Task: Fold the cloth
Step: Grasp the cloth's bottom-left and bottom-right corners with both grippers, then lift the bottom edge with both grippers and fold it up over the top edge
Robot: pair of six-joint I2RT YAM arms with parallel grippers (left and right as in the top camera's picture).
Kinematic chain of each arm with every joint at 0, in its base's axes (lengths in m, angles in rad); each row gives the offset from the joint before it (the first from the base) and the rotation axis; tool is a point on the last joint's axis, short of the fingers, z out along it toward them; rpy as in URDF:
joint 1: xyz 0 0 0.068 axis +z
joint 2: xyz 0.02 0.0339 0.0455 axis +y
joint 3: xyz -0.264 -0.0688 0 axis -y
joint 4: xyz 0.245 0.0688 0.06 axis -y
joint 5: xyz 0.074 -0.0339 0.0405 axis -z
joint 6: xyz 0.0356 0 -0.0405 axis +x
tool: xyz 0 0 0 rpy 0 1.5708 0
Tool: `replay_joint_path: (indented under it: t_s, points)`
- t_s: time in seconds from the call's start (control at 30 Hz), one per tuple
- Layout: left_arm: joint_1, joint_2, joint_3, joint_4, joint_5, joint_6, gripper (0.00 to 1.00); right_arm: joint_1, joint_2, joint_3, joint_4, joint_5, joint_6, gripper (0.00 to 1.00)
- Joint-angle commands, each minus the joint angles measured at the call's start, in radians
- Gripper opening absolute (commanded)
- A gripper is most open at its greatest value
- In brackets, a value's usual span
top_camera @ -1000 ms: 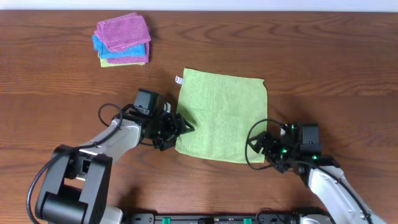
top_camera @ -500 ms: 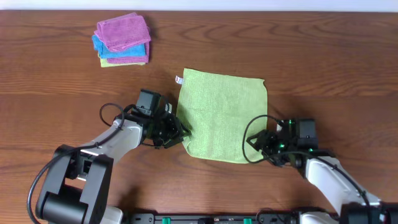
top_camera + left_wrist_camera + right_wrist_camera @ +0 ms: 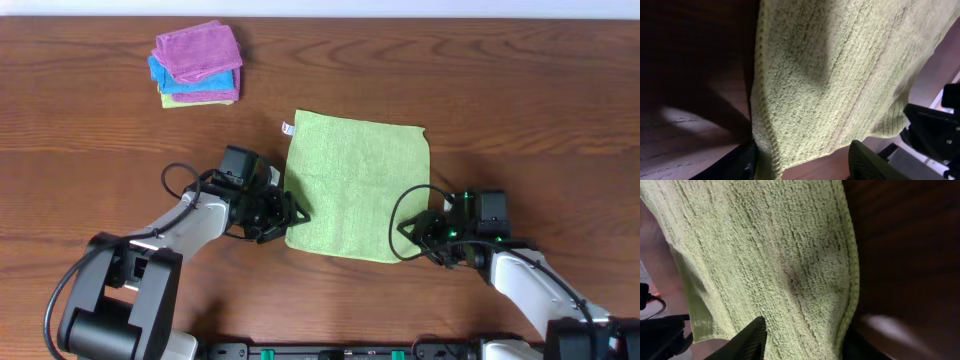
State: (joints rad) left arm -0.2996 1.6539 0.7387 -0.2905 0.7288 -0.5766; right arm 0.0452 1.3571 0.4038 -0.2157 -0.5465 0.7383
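**A:** Where's the cloth (image 3: 355, 185)?

**B:** Spread flat in one layer on the tabletop (image 3: 540, 110), so no fold has been made yet. The left gripper (image 3: 285, 215) is at its near-left corner and the right gripper (image 3: 415, 235) is at its near-right corner.

**A:** Why those two corners?

**B:** My guess is that with both ends of the near edge taken, that edge can be carried over to the far edge in one go. The crease would then run across the cloth's middle, with both sides kept level.

**A:** Have they gripped it?

**B:** It doesn't look like it. In each wrist view the two fingers stand well apart with the hemmed corner lying between them. I'd call both grippers open, straddling the cloth rather than pinching it. They'd need to close before any lift.

**A:** Anything else near the cloth?

**B:** There's a stack (image 3: 198, 63) of folded cloths in purple, blue and yellow-green. It's well apart from the cloth, out beyond its far-left corner. It's probably a pile of finished ones, left clear of the working area.

**A:** Any labels or writing?

**B:** A small white tag (image 3: 288, 128) sticks out at the cloth's far-left corner. If anything is printed on it, it's too small to read. I can't see any brand elsewhere.
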Motion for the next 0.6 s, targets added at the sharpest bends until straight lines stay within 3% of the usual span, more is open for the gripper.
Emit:
replay_joint_path:
  t_s: [0.0, 0.13, 0.27, 0.37, 0.47, 0.57]
  points:
    - [-0.004, 0.01, -0.003, -0.016, -0.021, 0.066, 0.59, 0.002, 0.037, -0.04, -0.027, 0.041, -0.003, 0.44]
    - [-0.004, 0.01, -0.003, -0.026, -0.038, 0.085, 0.59, 0.002, 0.037, -0.04, -0.031, 0.021, -0.003, 0.44]
    - [-0.014, 0.01, -0.003, -0.025, -0.061, 0.084, 0.51, 0.002, 0.037, -0.04, -0.035, 0.018, -0.003, 0.43]
    - [-0.032, 0.01, -0.003, -0.023, -0.076, 0.083, 0.33, 0.002, 0.037, -0.04, -0.039, 0.019, -0.002, 0.27]
    - [-0.048, 0.01, -0.003, -0.022, -0.082, 0.084, 0.06, 0.002, 0.037, -0.04, -0.039, 0.028, -0.003, 0.05]
    - [-0.046, 0.01, -0.003, -0.021, -0.082, 0.085, 0.06, 0.002, 0.037, -0.04, -0.034, 0.042, -0.008, 0.01]
